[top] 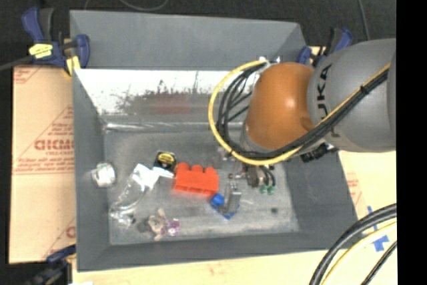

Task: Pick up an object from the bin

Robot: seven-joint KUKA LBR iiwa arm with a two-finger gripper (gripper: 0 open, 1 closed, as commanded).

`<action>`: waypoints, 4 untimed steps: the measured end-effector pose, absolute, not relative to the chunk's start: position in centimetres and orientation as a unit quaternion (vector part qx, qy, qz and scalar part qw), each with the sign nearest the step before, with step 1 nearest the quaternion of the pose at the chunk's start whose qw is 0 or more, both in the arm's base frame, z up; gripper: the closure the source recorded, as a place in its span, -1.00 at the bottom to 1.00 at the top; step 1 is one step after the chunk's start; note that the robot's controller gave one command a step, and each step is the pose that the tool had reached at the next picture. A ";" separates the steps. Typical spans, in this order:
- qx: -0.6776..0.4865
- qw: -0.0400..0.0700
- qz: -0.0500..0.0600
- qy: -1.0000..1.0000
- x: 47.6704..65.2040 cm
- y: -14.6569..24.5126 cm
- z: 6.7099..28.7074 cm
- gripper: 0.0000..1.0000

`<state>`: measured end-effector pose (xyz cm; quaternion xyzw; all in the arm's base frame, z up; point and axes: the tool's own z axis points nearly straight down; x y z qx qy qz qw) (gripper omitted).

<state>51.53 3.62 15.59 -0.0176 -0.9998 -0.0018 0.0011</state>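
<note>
Several small items lie on the floor of the grey metal bin (90, 163), most toward its near edge. The gripper (233, 202) is down at the floor near the middle of the near edge, beneath the arm's orange wrist cover (280, 107); whether it is open or closed cannot be told. A small blue plastic piece (218, 203) lies at the gripper's tip, on the side toward the bin's left edge; touching or just beside cannot be settled. An orange-red studded toy brick (195, 180) lies just beside the blue piece. A small green item (268, 189) lies near the gripper toward the right edge. Further left lie a yellow-and-black small object (165, 158), a white plastic piece (148, 176), a clear crumpled wrapper (125, 202), a silvery crumpled ball (103, 175) and pink-and-purple bits (163, 226).
</note>
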 end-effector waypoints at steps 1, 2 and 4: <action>0.011 -0.003 0.000 -1.000 55.4 3.7 15.9 -1.00; -0.046 -0.003 -0.001 -0.999 56.2 3.6 15.6 -1.00; -0.056 0.002 0.002 -0.998 54.3 3.2 6.6 -1.00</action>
